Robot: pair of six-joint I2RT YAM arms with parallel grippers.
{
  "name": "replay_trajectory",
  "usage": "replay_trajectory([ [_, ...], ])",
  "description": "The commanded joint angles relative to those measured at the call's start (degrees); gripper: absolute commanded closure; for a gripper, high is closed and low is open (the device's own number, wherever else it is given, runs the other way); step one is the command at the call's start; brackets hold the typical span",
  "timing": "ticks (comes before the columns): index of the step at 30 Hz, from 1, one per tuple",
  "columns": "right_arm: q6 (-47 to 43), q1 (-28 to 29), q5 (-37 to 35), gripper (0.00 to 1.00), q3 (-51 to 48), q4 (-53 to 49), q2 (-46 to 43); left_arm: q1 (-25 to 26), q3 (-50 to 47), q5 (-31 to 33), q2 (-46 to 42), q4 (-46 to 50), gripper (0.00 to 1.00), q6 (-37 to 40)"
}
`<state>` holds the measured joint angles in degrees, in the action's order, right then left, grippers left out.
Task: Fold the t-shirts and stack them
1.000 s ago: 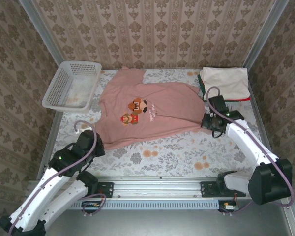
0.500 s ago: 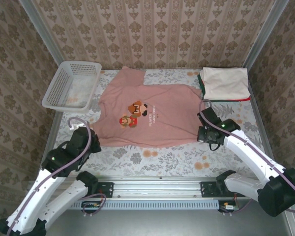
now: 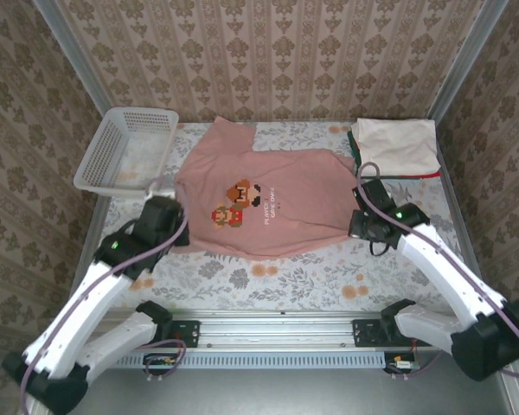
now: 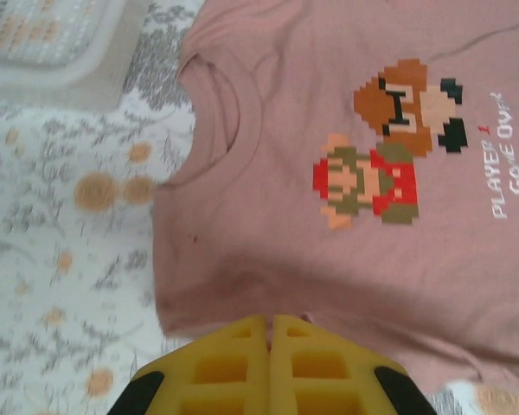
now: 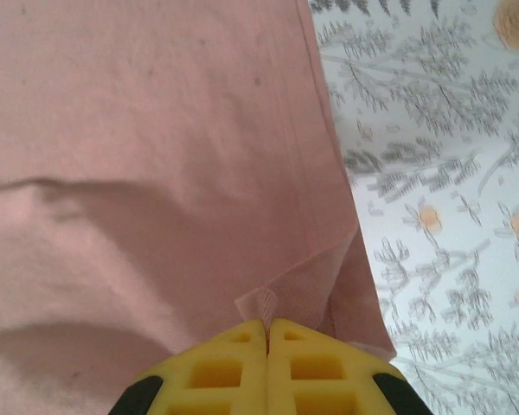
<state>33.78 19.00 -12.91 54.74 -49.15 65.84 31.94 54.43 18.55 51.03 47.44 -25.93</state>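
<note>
Grip status: my left gripper (image 4: 269, 327) is pinched shut on the dusty-pink tee (image 3: 268, 203) at its near-left edge beside the collar; my right gripper (image 5: 266, 328) is shut on the near-right hem corner. Tee lies mid-table, long axis left-right, its body on the far side of both grippers.

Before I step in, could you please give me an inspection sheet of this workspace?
surface: floral table
job's things: pink t-shirt spread flat, print up; folded t-shirts stacked at the far right corner
clutter: white basket at the far left corner
grippers: left gripper shut on the pink t-shirt's near edge by the collar; right gripper shut on its hem
cables: a cable loops along each arm
surroundings: patterned walls
</note>
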Motion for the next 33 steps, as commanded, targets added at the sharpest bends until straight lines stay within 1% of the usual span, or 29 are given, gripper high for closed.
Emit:
replay_trajectory([
  [1,-4.4,-2.7,1.4,0.96,5.2,5.0,7.1,-5.1,3.5,-3.5,8.1,-13.6,1.0,9.9],
  [3,-6.3,-3.8,2.3,0.96,7.9,6.4,11.9,-10.0,5.4,-6.8,13.5,-15.4,1.0,10.8],
  [4,-6.5,-4.2,2.2,0.97,8.9,5.9,13.4,-11.6,6.4,-9.0,15.3,-14.3,1.0,10.4],
  [5,-6.8,-4.2,2.2,0.98,9.6,5.2,15.7,-12.7,7.1,-10.8,16.4,-12.4,1.0,9.7],
  [6,-6.9,-4.2,1.7,0.98,9.1,4.9,15.8,-12.8,7.1,-10.4,16.1,-10.6,1.0,8.6],
  [7,-6.5,-4.4,1.0,0.98,8.1,5.2,15.1,-12.7,6.6,-10.2,14.5,-8.8,1.0,7.6],
  [8,-6.3,-4.6,1.5,0.98,6.5,5.8,14.3,-12.4,4.9,-10.2,11.1,-7.6,1.0,6.4],
  [11,-4.9,-4.8,2.5,0.96,1.8,6.2,8.1,-10.8,-1.4,-10.3,-0.4,-1.8,1.0,-0.1],
  [12,-4.2,-4.7,2.8,0.96,-0.2,6.4,6.4,-9.9,-3.5,-10.2,-2.5,1.4,1.0,-3.0],
  [13,-3.6,-4.7,3.3,0.96,-2.2,7.0,5.1,-9.3,-5.1,-10.6,-3.5,4.0,0.97,-5.3],
  [14,-3.1,-4.7,4.5,0.95,-4.3,7.8,4.1,-8.8,-6.6,-11.1,-4.3,7.3,0.81,-7.7],
  [15,-2.6,-4.5,5.2,0.95,-6.1,8.2,3.3,-8.1,-7.6,-9.9,-5.5,9.6,0.68,-10.2],
  [16,-2.1,-4.5,5.3,0.95,-7.4,8.4,2.9,-7.2,-8.6,-8.6,-7.1,10.5,0.59,-11.7],
  [17,-1.9,-4.5,5.6,0.95,-8.6,8.6,2.6,-6.5,-9.4,-7.1,-9.4,11.1,0.52,-12.8],
  [20,-1.5,-4.4,5.7,0.95,-10.8,8.6,1.9,-6.8,-9.5,-4.2,-16.1,10.1,0.46,-12.6],
  [22,-1.3,-4.4,5.7,0.95,-11.8,9.0,1.6,-6.9,-8.5,-2.0,-17.1,8.6,0.45,-11.5],
  [24,-1.1,-4.4,6.3,0.94,-12.4,9.5,1.5,-7.1,-7.7,-3.3,-13.2,4.8,0.45,-8.5],
  [25,-1.0,-4.5,6.7,0.94,-12.5,9.9,1.4,-7.0,-7.4,-5.6,-9.8,2.2,0.45,-6.7],
  [26,-0.9,-4.4,6.8,0.94,-12.7,10.2,1.3,-6.9,-6.7,-8.0,-4.8,0.4,0.43,-5.4],
  [28,-0.8,-4.4,7.3,0.94,-12.9,10.7,1.6,-6.2,-5.5,-10.6,5.4,-2.4,0.43,-4.0],
  [30,-0.7,-4.3,7.3,0.94,-13.0,10.8,1.7,-6.3,-5.7,-10.0,13.1,-5.0,0.44,-3.7],
  [31,-0.7,-4.4,7.3,0.93,-13.1,10.8,1.7,-6.2,-6.3,-10.2,15.1,-6.5,0.45,-3.5],
  [33,-0.7,-4.4,7.0,0.93,-13.3,10.7,1.5,-6.4,-8.2,-8.4,17.6,-9.0,0.48,-4.3],
])
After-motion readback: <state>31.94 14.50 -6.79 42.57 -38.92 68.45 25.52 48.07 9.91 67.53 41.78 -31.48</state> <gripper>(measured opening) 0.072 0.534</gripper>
